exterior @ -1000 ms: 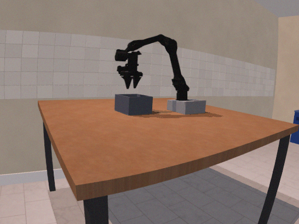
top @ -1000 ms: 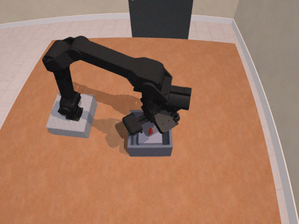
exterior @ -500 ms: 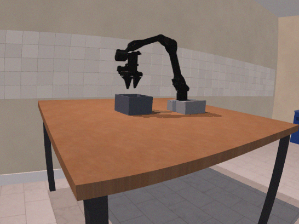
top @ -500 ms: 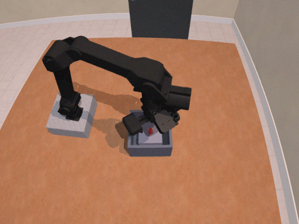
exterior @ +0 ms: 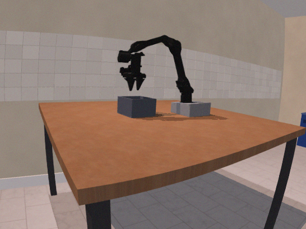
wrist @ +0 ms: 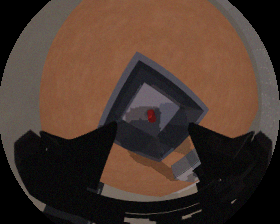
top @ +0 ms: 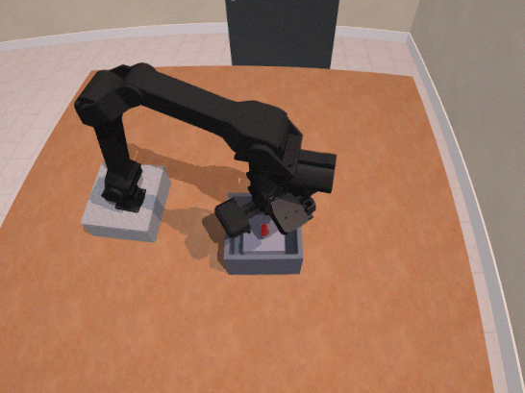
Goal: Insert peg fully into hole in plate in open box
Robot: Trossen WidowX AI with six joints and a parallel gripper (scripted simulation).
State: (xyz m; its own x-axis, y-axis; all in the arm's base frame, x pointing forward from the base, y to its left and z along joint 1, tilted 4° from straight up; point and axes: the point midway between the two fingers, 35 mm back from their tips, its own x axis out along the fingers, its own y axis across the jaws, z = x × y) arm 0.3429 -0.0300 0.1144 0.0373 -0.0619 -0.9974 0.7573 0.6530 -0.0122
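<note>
Hanging above the box [exterior: 136, 106], the gripper [exterior: 135, 88] has its fingers spread fully and holds nothing. Its job looks done: the red peg [top: 263, 230] stands in the plate [top: 270, 245] on the box floor, seemingly seated in the hole.

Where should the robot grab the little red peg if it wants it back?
Probably its red top end, coming straight down from above. The peg stands upright on the plate inside the box, so the walls block the sides. The open gripper hangs above.
</note>
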